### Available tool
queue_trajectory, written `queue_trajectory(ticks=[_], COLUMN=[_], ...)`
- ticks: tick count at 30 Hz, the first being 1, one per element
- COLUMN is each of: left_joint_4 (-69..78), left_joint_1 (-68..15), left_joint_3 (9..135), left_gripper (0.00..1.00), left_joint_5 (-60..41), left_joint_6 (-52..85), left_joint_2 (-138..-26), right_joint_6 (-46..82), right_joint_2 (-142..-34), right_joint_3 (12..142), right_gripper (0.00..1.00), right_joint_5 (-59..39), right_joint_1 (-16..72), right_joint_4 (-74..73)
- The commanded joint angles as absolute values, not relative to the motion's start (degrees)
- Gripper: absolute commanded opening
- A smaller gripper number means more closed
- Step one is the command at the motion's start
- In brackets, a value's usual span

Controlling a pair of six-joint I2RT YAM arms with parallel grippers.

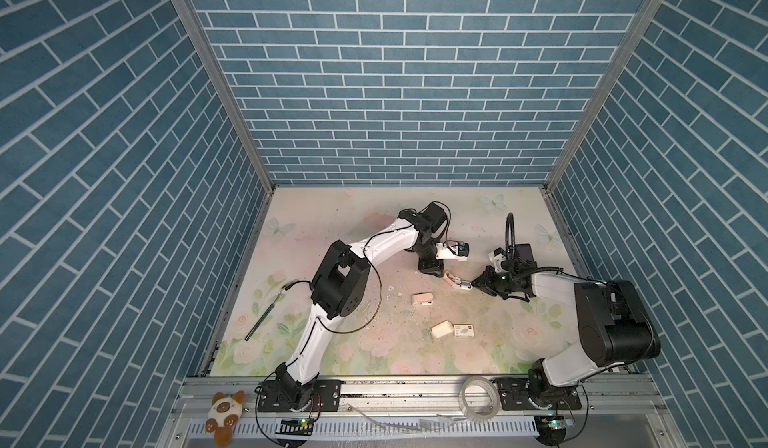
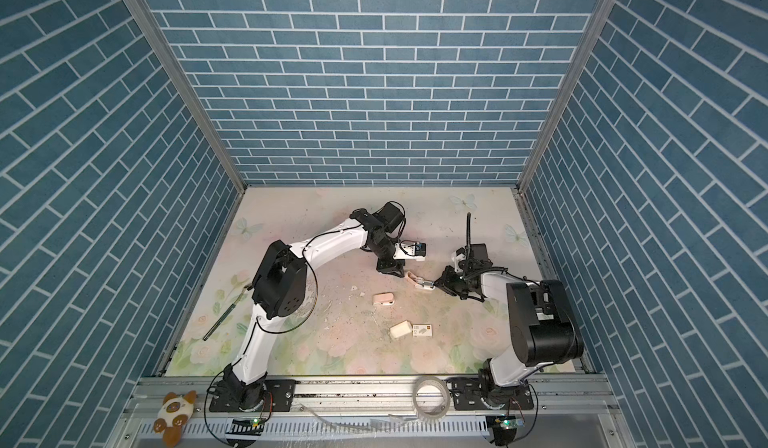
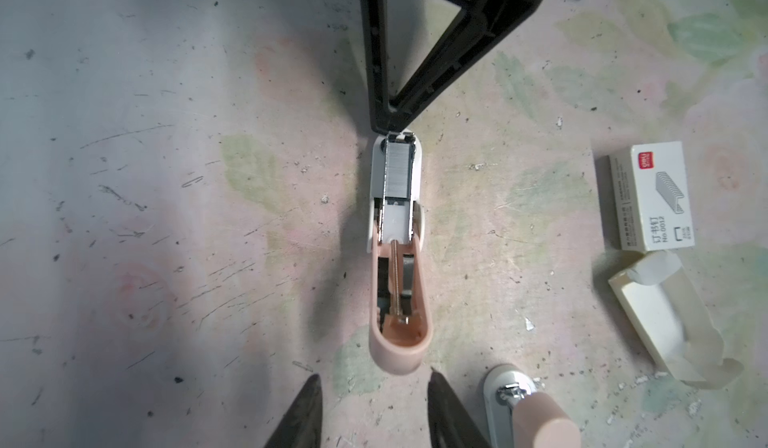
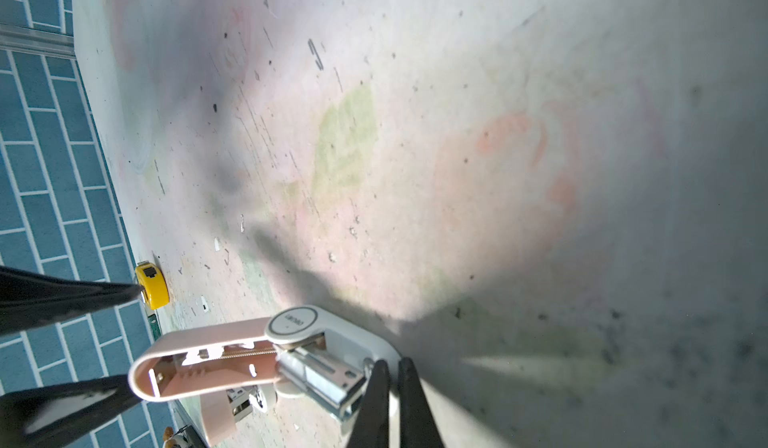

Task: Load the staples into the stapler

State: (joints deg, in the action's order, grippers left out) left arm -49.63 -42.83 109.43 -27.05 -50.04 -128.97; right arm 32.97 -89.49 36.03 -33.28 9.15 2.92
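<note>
Your right gripper (image 4: 394, 369) is pinched on the front end of the stapler (image 1: 456, 280), right of centre in both top views; the staples (image 3: 399, 171) already sit in its channel. Your left gripper (image 3: 372, 381) gapes, empty, at the pink lid (image 3: 400, 350): fold it shut gently. Scuffed floral table (image 3: 124, 175), blue brick walls (image 1: 374, 71).

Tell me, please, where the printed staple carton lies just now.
In both top views the staple carton lies on the table just right of centre, beside the cream inner tray on its left, in front of the second pink stapler.
</note>
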Motion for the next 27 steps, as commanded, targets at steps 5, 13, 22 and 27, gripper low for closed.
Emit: queue_trajectory(ticks=[5,13,22,27], left_joint_4=[-51.94,-52.47,-52.54,-52.60], left_joint_1=[-43.58,-44.64,-46.22,-47.26], left_joint_3=[112.14,112.23,113.28,114.54], left_gripper=[0.34,0.23,0.23,0.24], left_joint_5=[-27.99,-28.98,-29.09,-28.92], left_joint_6=[-50.91,-50.66,-50.43,-50.02], left_joint_2=[-131.31,-130.62,-130.60,-131.30], right_joint_6=[31.65,31.64,31.89,33.10], right_joint_2=[-89.48,-90.45,-90.53,-90.14], right_joint_3=[34.89,34.78,34.63,34.14], right_gripper=[0.08,0.07,0.07,0.07], right_joint_5=[-33.13,-33.49,-33.27,-32.78], right_joint_1=[9.23,9.18,9.15,9.21], right_joint_4=[5.71,5.06,4.99,4.05])
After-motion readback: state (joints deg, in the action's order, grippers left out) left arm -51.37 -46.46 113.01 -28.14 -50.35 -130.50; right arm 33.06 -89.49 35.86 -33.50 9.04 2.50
